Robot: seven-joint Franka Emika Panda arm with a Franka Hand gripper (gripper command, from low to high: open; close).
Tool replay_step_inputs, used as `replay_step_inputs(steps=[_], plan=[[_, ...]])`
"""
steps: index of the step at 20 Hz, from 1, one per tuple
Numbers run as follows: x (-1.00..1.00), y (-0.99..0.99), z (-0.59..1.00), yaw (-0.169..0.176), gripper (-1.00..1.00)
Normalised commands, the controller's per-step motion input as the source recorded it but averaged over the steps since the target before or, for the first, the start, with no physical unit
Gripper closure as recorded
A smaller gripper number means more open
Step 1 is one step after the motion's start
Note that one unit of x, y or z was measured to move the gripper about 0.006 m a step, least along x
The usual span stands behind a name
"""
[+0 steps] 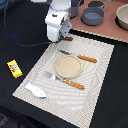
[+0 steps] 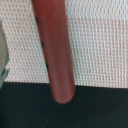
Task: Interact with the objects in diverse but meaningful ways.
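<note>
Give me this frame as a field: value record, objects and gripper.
gripper: low over the placemat's far edge; jaws not visible
sausage: fills the wrist view, its end past the placemat edge over black cloth
plate: mid-placemat, knife and fork either side
fish: placemat's near corner
yellow packet: off placemat, exterior view's left
saucepan: on far board

A striped beige placemat (image 1: 65, 70) lies on the black table (image 1: 20, 40). At its middle sits a round tan plate (image 1: 68, 66). A knife (image 1: 80, 56) with an orange handle lies just beside the plate on the far side, and a fork (image 1: 64, 80) (same orange handle) lies on the near side. At the exterior view's upper right is a brown board (image 1: 102, 31) carrying a beige bowl (image 1: 123, 17).
</note>
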Motion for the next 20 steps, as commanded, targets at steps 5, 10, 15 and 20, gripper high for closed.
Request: replay_step_inputs(steps=[5, 10, 15, 20], plan=[[0.00, 0.14, -0.31, 0.024, -1.00], [0.00, 0.15, -0.20, 0.022, -1.00], [0.00, 0.09, -0.07, 0.025, 1.00], [0.00, 0.08, -0.09, 0.031, 1.00]])
